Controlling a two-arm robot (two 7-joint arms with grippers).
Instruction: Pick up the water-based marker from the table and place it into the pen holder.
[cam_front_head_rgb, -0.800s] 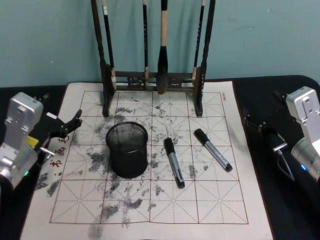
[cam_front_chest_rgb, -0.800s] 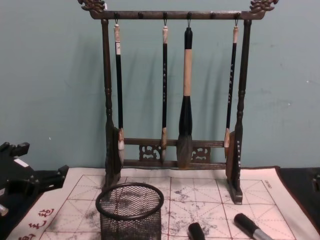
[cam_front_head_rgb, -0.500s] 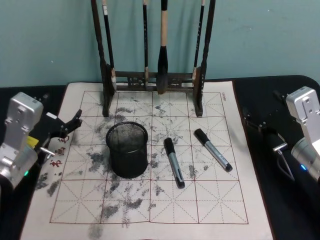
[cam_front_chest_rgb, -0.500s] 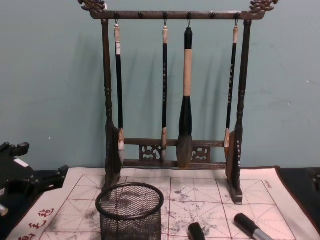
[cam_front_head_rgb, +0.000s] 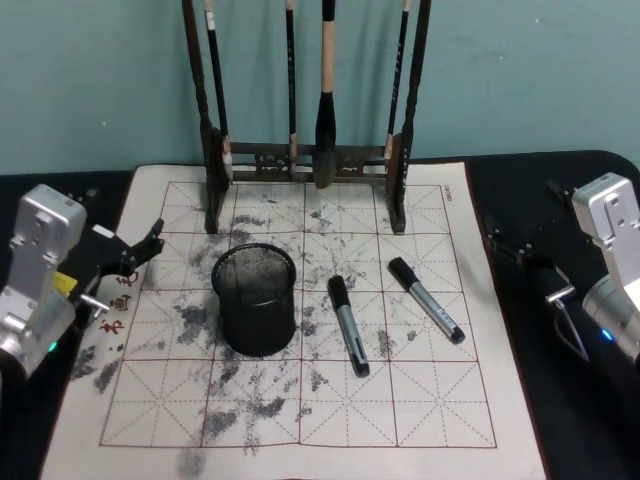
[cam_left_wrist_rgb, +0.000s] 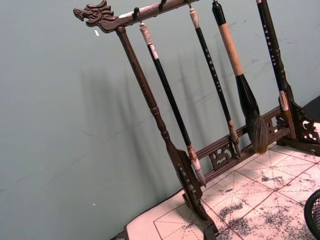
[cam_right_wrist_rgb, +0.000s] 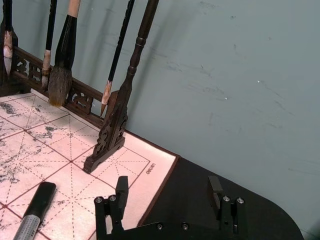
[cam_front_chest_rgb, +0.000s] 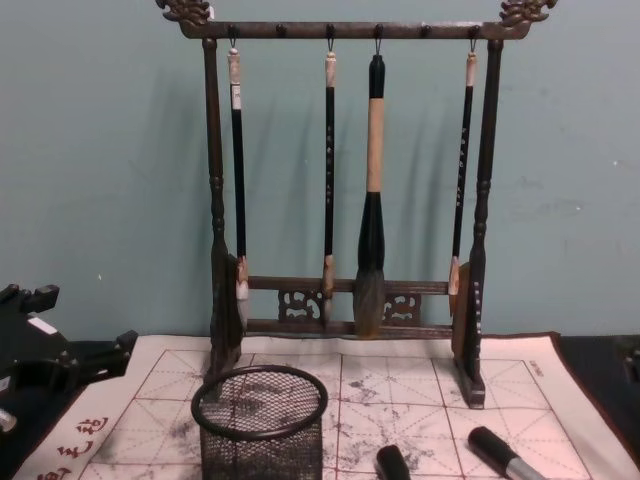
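My right pincer (cam_right_wrist_rgb: 168, 182), jaws apart, sat closest; the nearer marker (cam_front_head_rgb: 426, 300) lay at its eight o'clock, axis eleven-to-five. Left pincer (cam_front_head_rgb: 135, 252), likewise apart, sat at the mat's (cam_front_head_rgb: 440, 420) nine.

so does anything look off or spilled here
Only the mat: dark ink smudges blotch its grid. The holder and rack stand upright, the markers lie flat, and the left gripper and right gripper sit at the mat's sides.

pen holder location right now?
Head view: the pen holder stands upright left of centre on the grid mat, in front of the brush rack, with the nearer marker lying apart to its right.
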